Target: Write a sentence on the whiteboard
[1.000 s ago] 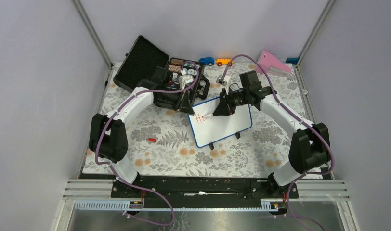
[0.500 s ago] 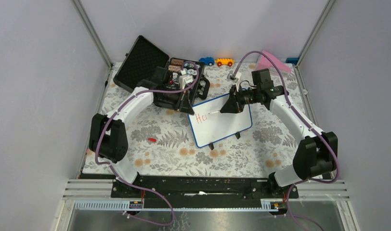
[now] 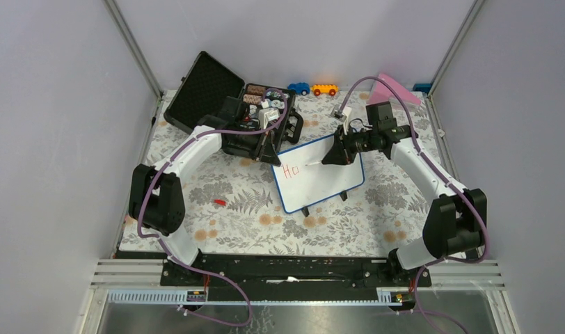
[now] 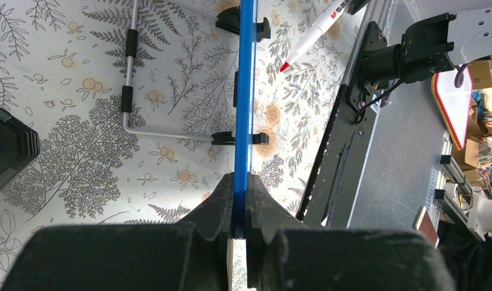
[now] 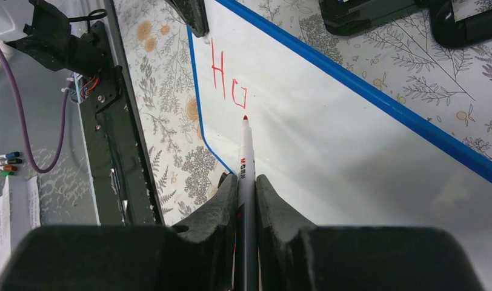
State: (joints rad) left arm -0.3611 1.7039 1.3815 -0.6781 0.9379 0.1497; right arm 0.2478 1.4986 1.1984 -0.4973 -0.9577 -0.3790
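Entry: the small white whiteboard with the thin blue frame (image 3: 321, 179) stands tilted on its black feet, mid-table and slightly right of centre, on the floral-print table cover (image 3: 231, 198). Its far-left corner sits just beside the open black foam-lined case (image 3: 209, 94).

My left gripper (image 4: 239, 182) has its jaws pressed together on the board's blue edge at that far-left corner; the wrist view shows the frame running edge-on straight out from between the fingers.

My right gripper (image 5: 246, 180) pinches the white marker with the red tip (image 5: 244, 151), barrel clamped between both fingers and pointing left across the board face. The red handwritten letters "Ho" (image 5: 228, 82) sit in the board's upper left. The tip is just beside the "o"; I cannot tell whether it touches the surface.

A small red cap (image 3: 219, 202) lies on the cover left of the board, well apart from it.
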